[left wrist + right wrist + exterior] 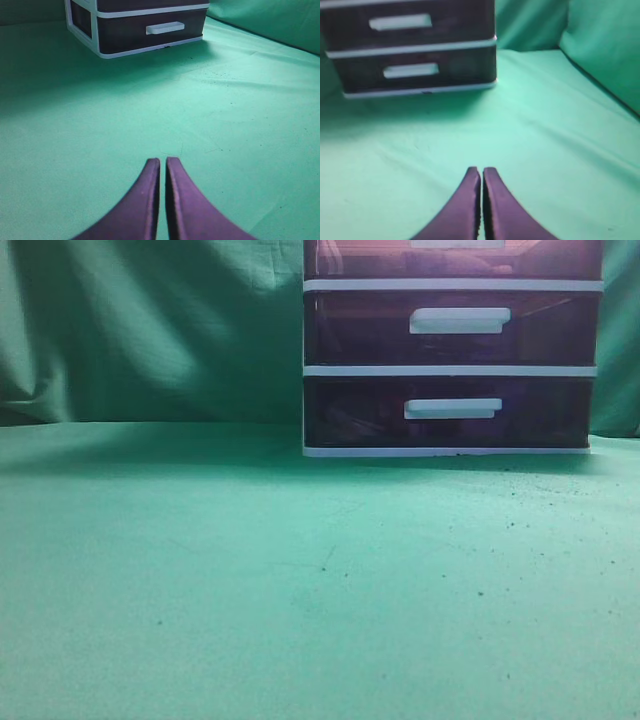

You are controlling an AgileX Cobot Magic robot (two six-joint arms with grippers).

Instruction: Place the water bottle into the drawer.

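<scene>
The white-framed cabinet point(452, 370) stands at the back of the green cloth. The drawer point(360, 260), topmost of three dark purple ones, is cut off by the top edge of the exterior view and sits flush with the frame. A pale blurred shape shows through its front. No water bottle is in any view. My left gripper point(160, 160) is shut and empty, low over bare cloth, well short of the cabinet point(100, 50). My right gripper point(481, 170) is shut and empty, also over bare cloth before the cabinet point(492, 60). Neither gripper shows in the exterior view.
The two lower drawers point(450, 330) point(450, 412) with white bar handles are shut. Green cloth point(250, 580) covers the table and hangs as a backdrop behind and to the right point(605, 45).
</scene>
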